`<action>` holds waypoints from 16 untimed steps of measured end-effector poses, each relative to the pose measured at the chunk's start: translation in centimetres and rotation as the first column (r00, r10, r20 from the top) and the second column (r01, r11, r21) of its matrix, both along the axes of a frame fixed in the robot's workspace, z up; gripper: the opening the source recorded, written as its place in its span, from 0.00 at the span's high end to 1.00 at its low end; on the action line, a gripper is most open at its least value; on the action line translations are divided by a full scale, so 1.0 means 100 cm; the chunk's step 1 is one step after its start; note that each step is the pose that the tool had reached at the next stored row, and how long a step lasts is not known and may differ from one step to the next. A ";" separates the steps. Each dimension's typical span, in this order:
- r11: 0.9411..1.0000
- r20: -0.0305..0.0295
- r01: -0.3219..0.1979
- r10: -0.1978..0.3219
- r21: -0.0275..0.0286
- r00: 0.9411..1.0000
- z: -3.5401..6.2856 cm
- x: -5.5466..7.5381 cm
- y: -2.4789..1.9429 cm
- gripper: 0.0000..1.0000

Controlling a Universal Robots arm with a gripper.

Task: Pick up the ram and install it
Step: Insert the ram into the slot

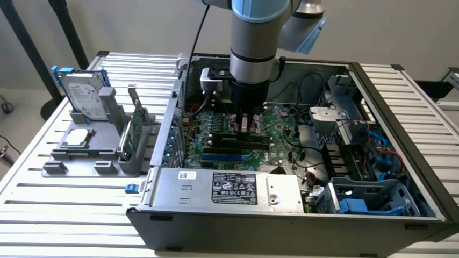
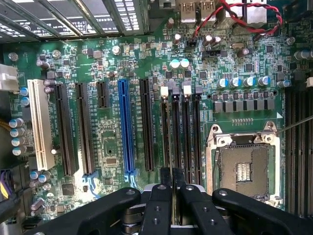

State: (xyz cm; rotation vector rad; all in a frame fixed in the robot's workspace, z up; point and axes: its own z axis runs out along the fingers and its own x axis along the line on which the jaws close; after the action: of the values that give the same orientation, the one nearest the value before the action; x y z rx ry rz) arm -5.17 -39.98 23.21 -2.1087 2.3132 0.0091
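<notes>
Closest to my wrist camera sits the gripper (image 2: 172,188), its black fingers (image 2: 159,205) drawn narrow, nearly together, pinching the ram (image 2: 176,142) by its top edge. From here I see the stick edge-on: a thin dark strip running away from the fingertips, standing upright in line with the black memory slots (image 2: 191,132) of the motherboard (image 2: 112,142), between their white end clips. I cannot tell whether it is fully seated or just resting in the slot mouth.

Beside those slots lies the open processor socket (image 2: 243,169) in its metal frame, and on the other side a blue expansion slot (image 2: 124,129), several black ones and a white one (image 2: 39,125). Small white lettering is printed along the slots, too fine for me to read.

In the exterior view the arm (image 1: 252,48) reaches straight down into the open computer case (image 1: 401,102), the gripper (image 1: 246,124) over the board. The power supply (image 1: 229,189) in front carries a black label with white print that I cannot make out. On the worktop (image 1: 64,199), at the exterior view's left, a grey fixture (image 1: 93,156) holds a hard drive (image 1: 85,97), a processor chip (image 1: 77,137) and a green card (image 1: 130,137).
</notes>
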 end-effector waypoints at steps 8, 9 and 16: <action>1.000 0.000 0.006 -0.006 0.000 1.000 -0.0012 0.000 0.0000 0.86; 1.000 0.000 0.006 -0.006 0.000 1.000 -0.0013 0.000 0.0000 0.86; 1.000 0.000 0.006 -0.006 0.000 1.000 -0.0016 0.000 -0.0011 0.86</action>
State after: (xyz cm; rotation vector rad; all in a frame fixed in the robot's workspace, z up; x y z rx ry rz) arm -5.21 -40.09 23.04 -2.1015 2.3197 0.0091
